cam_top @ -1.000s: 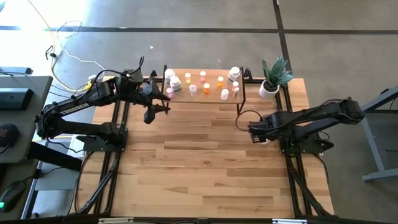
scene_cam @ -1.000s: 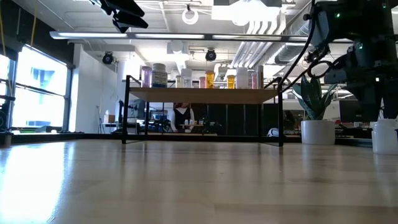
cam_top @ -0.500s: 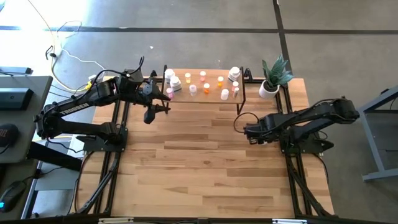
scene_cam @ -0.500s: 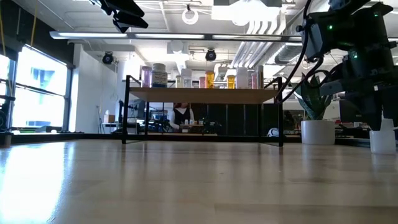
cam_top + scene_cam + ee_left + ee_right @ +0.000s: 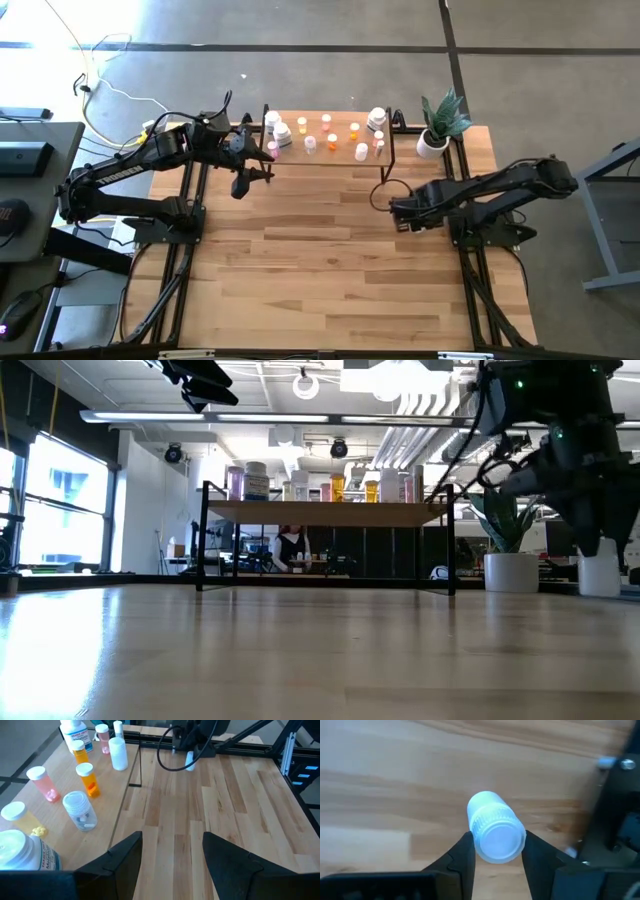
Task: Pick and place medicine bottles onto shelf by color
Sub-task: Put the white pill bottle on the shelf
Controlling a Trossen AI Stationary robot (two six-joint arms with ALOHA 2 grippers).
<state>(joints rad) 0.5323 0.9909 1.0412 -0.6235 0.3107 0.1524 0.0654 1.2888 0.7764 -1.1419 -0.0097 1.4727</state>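
Mostly done, by the look of it — counted about a dozen medicine bottles (image 5: 325,135) standing on the shelf (image 5: 330,512) along the table's (image 5: 330,280) far edge. Found one more white bottle (image 5: 495,827) held just above the table, upright, near the right edge and in front of the shelf's right end. Saw the right gripper (image 5: 496,842) low around it, fingers (image 5: 462,855) pressed against both of its sides. Spotted the left gripper (image 5: 172,852) up above the table by the shelf's left end, half open and holding nothing.

Looked like a few things could go wrong from here. Might slip out on the way up, being round and smooth and pinched close to the cap. Might bump the shelf's black leg or the plant pot (image 5: 432,145) at the far right corner, with both so near the way up. Could knock over the small bottles packed close on top when setting this one down. Could also end up beside the wrong colour if not put with the other white ones.

Noticed a smooth, pale wood tabletop, made of long planks, a bit shiny. Beyond it — a big bright room with windows (image 5: 60,500), white pipes on the ceiling, and a person (image 5: 290,550) far off behind the shelf.
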